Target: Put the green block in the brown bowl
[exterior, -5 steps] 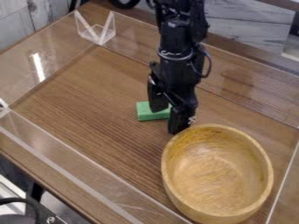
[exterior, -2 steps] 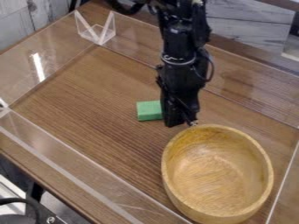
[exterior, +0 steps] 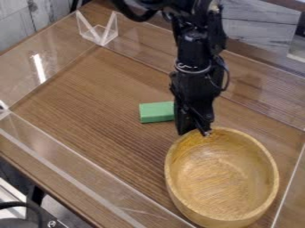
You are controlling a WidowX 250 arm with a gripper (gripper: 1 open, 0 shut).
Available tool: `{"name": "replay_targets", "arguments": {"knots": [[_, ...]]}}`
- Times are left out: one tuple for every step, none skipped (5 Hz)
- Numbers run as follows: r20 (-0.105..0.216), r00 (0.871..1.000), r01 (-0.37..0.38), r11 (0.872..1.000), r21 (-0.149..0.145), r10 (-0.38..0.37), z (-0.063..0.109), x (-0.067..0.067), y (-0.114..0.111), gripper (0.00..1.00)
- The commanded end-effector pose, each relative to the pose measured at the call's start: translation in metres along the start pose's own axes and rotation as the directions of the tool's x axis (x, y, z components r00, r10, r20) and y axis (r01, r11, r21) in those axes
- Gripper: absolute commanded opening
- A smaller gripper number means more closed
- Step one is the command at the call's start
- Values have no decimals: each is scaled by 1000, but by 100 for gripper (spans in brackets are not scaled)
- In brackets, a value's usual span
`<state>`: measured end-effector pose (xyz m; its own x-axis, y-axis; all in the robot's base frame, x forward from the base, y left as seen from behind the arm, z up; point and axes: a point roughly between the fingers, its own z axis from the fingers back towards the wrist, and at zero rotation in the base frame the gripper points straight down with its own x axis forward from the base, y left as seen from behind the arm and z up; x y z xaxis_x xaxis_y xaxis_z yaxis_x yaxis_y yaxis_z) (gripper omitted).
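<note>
One green block (exterior: 155, 112) on table, just left of closed, empty jaws (exterior: 198, 130)

End effector (exterior: 197, 126) closed empty, shifted off green block (exterior: 155, 112).

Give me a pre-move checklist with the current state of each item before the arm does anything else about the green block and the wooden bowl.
1. Small flat bright-green block held by the fingers: not ok; it lies on the wooden tabletop, left of the gripper.
2. Fingers open for a grasp: not ok; they are shut on nothing.
3. Gripper over the block: not ok; it hangs between the block and the bowl's rim.
4. Large round light-brown wooden bowl empty and upright: ok.
5. Fingers clear of the bowl's rim: cannot tell.
</note>
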<state>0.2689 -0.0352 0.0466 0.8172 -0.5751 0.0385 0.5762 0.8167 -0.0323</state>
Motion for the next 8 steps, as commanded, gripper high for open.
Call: {"name": "replay_targets", "arguments": {"knots": [[41,999,-15,1000,13,14,6,4,9,0],[48,999,-6,1000,10,6,4,4,12,0],[54,999,2,1000,5,-2,2,4,15,0],[60,997,-53,999,2,53,-3,6,18,0],[63,993,-104,995,-1,104,-7,7,21,0],[67,981,-184,983,-3,183,1,5,23,0],[67,963,-261,965,-6,260,9,2,26,0],[69,964,-258,966,-8,258,15,4,34,0]]}}
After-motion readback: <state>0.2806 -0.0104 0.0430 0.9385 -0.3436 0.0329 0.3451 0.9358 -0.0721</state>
